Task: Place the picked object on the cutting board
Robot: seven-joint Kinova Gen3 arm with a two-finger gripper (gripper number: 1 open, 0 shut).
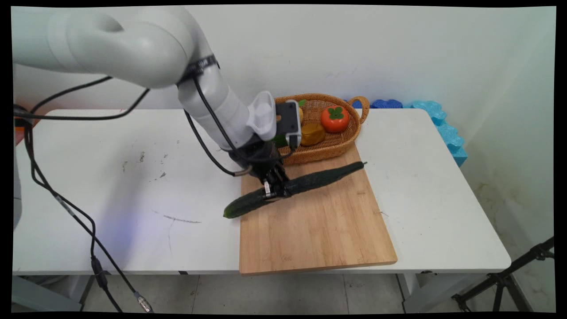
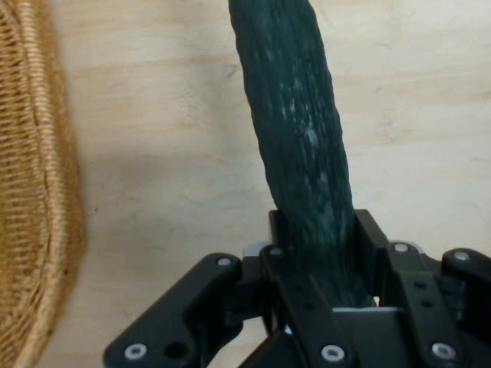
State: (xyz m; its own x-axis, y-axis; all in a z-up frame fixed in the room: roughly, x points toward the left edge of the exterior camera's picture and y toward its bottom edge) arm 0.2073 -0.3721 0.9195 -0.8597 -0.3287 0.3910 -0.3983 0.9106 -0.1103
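Main view
Gripper (image 1: 275,191): reaching down from the upper left, fingers clamping across the cucumber.
Cucumber (image 1: 294,188): long, dark green, held in the air slantwise above the board's far part; its near-left tip is overhanging the board's left edge above the table, its stem end is pointing up-right near the basket.
Board (image 1: 316,226): wooden, lying on the table (image 1: 110,190), its near edge reaching the table's front edge.
Basket (image 1: 336,141): wicker, sitting touching the board's far edge, holding a persimmon (image 1: 335,118) and a brown piece (image 1: 312,134); other contents are hiding behind the wrist.

Hand view
Gripper (image 2: 318,264): fingers (image 2: 372,238) pressing on both sides of the cucumber (image 2: 295,123).
Cucumber: running away up the picture over the board (image 2: 169,153).
Basket (image 2: 31,192): wall showing at the left edge.
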